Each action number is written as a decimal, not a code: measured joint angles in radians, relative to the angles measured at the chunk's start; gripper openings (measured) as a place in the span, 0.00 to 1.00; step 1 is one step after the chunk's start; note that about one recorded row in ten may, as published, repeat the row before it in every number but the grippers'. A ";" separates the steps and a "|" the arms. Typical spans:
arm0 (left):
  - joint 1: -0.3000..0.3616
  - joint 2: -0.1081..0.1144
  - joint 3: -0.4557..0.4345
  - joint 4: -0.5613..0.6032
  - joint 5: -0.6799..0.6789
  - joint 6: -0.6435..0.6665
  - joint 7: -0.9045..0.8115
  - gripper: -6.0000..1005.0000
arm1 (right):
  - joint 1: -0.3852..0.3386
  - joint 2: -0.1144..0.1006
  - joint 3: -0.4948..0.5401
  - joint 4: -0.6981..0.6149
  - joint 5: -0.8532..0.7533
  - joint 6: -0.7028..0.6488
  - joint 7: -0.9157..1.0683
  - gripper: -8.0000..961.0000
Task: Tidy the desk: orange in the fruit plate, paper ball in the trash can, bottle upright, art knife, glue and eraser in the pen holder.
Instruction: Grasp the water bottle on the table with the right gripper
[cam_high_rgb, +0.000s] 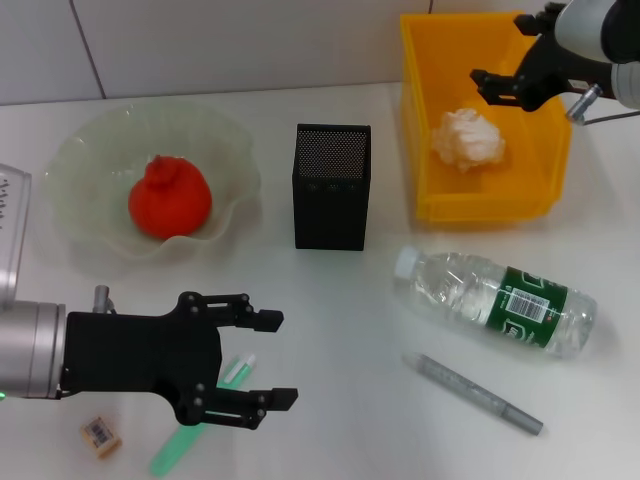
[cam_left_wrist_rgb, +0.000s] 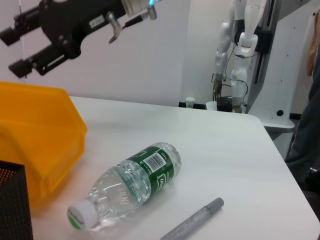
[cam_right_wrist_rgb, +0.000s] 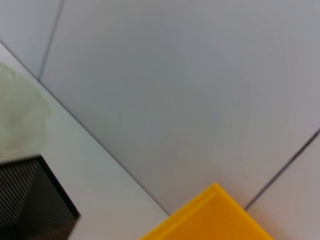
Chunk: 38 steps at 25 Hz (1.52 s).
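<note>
The orange (cam_high_rgb: 168, 200) lies in the pale-green fruit plate (cam_high_rgb: 70, 160). In the yellow trash can (cam_high_rgb: 545, 170) rests the paper ball (cam_high_rgb: 467, 138), and my right gripper (cam_high_rgb: 497, 50) hangs open above the can's far part. The bottle (cam_high_rgb: 500, 300) lies on its side, cap toward the black mesh pen holder (cam_high_rgb: 332, 187). A grey pen-shaped art knife (cam_high_rgb: 478, 393) lies in front of the bottle. My left gripper (cam_high_rgb: 280, 358) is open and empty just above the green glue stick (cam_high_rgb: 172, 452). The tan eraser (cam_high_rgb: 101, 436) sits left of the glue.
The left wrist view shows the bottle (cam_left_wrist_rgb: 130, 182), the art knife (cam_left_wrist_rgb: 195, 220), the trash can (cam_left_wrist_rgb: 40, 145) and the right gripper (cam_left_wrist_rgb: 11, 50) above it. Beyond the table's far edge stands another robot (cam_left_wrist_rgb: 240, 55). A wall runs behind the table.
</note>
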 joint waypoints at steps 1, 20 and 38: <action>-0.002 0.000 0.000 -0.001 0.000 0.000 0.000 0.80 | -0.009 0.001 -0.004 -0.019 0.007 -0.012 0.000 0.77; -0.006 -0.002 0.003 -0.026 0.000 -0.012 0.012 0.80 | -0.055 0.007 -0.054 -0.281 -0.117 -0.404 0.283 0.87; 0.003 -0.002 0.003 -0.031 0.000 -0.006 0.014 0.80 | -0.017 0.002 -0.032 -0.420 -0.126 -0.814 0.425 0.87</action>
